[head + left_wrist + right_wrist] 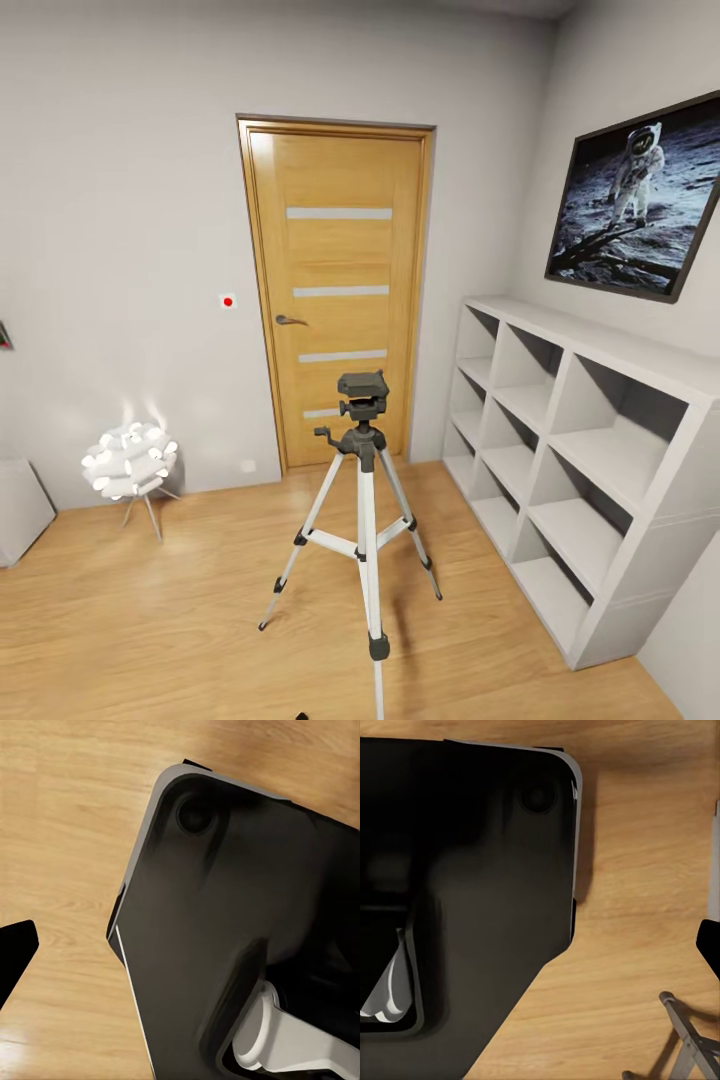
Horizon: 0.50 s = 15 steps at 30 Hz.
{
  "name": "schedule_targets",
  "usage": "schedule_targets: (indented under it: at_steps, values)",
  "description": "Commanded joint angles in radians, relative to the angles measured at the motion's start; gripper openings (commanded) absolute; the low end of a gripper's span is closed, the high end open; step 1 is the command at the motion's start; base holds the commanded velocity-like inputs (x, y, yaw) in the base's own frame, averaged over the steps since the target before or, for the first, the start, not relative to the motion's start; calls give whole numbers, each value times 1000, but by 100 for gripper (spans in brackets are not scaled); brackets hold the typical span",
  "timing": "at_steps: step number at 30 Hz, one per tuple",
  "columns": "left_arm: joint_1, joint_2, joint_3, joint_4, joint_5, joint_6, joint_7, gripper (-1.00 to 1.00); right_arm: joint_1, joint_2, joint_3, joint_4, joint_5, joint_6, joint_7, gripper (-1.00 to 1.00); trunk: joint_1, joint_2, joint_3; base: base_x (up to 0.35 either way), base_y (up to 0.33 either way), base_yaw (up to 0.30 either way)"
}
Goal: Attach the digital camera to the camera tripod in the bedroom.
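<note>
A bedroom with light wood floor [150,620]. The camera tripod [362,500] stands close ahead, its head bare; the wooden door [340,290] lies beyond. Both grippers' states cannot be told. Best find the camera first.

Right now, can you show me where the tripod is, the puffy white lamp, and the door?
camera tripod [362,440], head view, on the black joint below its head.
white ball lamp [129,460], head view, on the middle of its white ball.
wooden door [340,250], head view, on the wood between two pale strips.
</note>
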Motion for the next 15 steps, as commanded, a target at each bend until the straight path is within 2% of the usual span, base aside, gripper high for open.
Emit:
schedule_targets:
  at_steps: [1, 15]
  values:
    - [0, 0, 0, 0, 3, -2, 0, 100, 0, 0, -3, 0, 5, -3, 0, 100, 0, 0, 0, 0, 0, 0]
    - [0, 0, 0, 0, 3, -2, 0, 100, 0, 0, -3, 0, 5, -3, 0, 100, 0, 0, 0, 0, 0, 0]
